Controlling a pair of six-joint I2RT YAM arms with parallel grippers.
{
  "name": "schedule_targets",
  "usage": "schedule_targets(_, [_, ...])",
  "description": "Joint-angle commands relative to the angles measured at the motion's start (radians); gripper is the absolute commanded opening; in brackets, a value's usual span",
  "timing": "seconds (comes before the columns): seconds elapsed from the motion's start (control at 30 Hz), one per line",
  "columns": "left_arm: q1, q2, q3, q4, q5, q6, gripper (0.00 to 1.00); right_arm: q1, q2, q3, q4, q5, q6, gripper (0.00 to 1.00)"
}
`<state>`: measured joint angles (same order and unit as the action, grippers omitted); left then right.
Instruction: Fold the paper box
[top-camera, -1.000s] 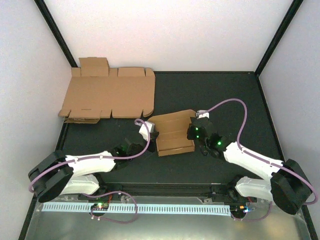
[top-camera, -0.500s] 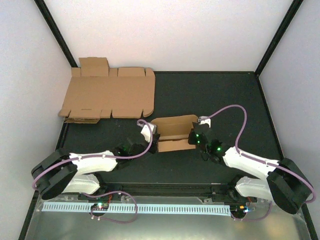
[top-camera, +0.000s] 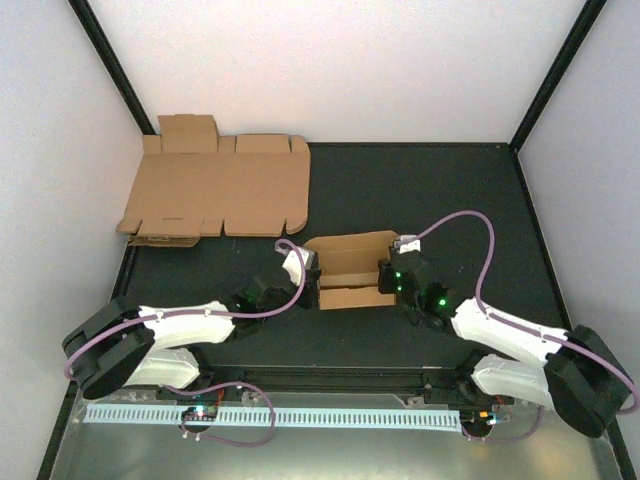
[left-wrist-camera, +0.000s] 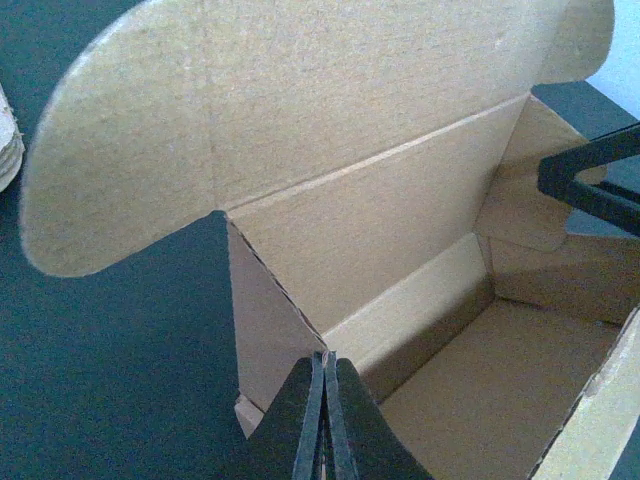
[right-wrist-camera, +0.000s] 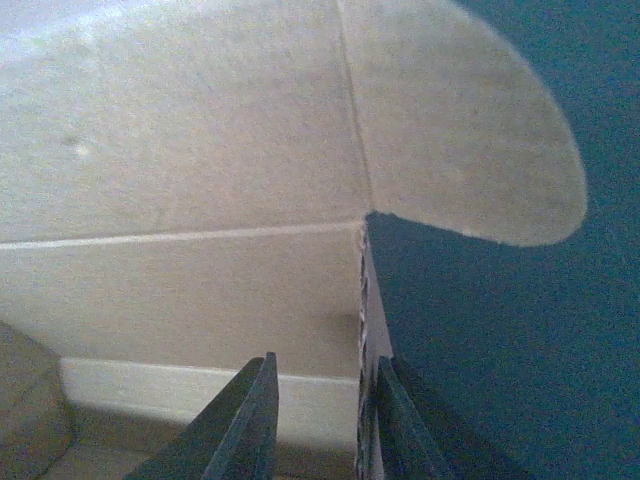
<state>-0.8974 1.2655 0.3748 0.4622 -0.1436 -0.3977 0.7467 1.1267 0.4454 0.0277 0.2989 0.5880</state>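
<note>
- Paper box (top-camera: 350, 270) sits mid-counter (top-camera: 450, 190), open top up. Its long axis runs left to right, straight between my left jaws and right jaws.
- Its lid (top-camera: 348, 243) stands up along the far side, with rounded ears (left-wrist-camera: 100, 170) out at both ends.
- Left jaws are closed, tips at the top edge of the left end wall (left-wrist-camera: 265, 320); I can't tell whether cardboard is pinched.
- Right jaws stand apart, straddling the right end wall (right-wrist-camera: 366, 300).
- Neither side is nearer. I judge the lid must come down toward me.
</note>
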Motion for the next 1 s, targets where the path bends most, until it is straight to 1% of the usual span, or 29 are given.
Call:
schedule_targets(0.0, [-0.008, 0.009, 0.002, -0.007, 0.021, 0.009, 0.01, 0.009, -0.098, -0.011, -0.063, -0.035, -0.04, 0.35])
schedule_targets(0.07, [-0.009, 0.009, 0.003, -0.008, 0.021, 0.012, 0.01, 0.008, -0.132, -0.01, -0.096, -0.046, -0.039, 0.45])
schedule_targets(0.13, [-0.009, 0.009, 0.003, -0.008, 0.022, 0.011, 0.02, 0.008, -0.165, -0.005, -0.129, -0.056, -0.039, 0.52])
schedule_targets(0.17, [-0.01, 0.034, 0.004, -0.007, 0.022, 0.011, 0.02, 0.008, -0.181, -0.002, -0.141, -0.062, -0.041, 0.53])
schedule_targets(0.23, [-0.011, 0.038, 0.004, -0.006, 0.021, 0.012, 0.02, 0.005, -0.207, 0.009, -0.17, -0.063, -0.043, 0.61])
schedule_targets(0.27, [-0.011, 0.038, 0.004, -0.006, 0.021, 0.013, 0.02, 0.006, -0.216, 0.016, -0.185, -0.064, -0.046, 0.66])
schedule_targets(0.3, [-0.012, 0.037, 0.004, -0.007, 0.02, 0.014, 0.02, 0.006, -0.223, 0.026, -0.205, -0.064, -0.049, 0.69])
schedule_targets(0.5, [-0.012, 0.03, 0.004, -0.01, 0.015, 0.019, 0.02, -0.003, -0.256, 0.096, -0.303, -0.059, -0.088, 0.79])
schedule_targets(0.57, [-0.012, 0.03, 0.004, -0.01, 0.016, 0.019, 0.02, -0.01, -0.27, 0.127, -0.329, -0.073, -0.116, 0.8])
schedule_targets(0.73, [-0.013, 0.031, 0.008, -0.01, 0.016, 0.022, 0.02, -0.015, -0.249, 0.221, -0.424, -0.198, -0.163, 0.82])
schedule_targets(0.8, [-0.013, 0.033, 0.01, -0.012, 0.016, 0.022, 0.02, -0.015, -0.223, 0.241, -0.463, -0.288, -0.171, 0.86])
schedule_targets(0.87, [-0.012, 0.034, 0.012, -0.012, 0.016, 0.023, 0.02, -0.016, -0.199, 0.248, -0.501, -0.335, -0.171, 0.91])
schedule_targets(0.97, [-0.014, 0.034, 0.012, -0.013, 0.016, 0.021, 0.02, -0.016, -0.179, 0.242, -0.561, -0.301, -0.149, 1.0])
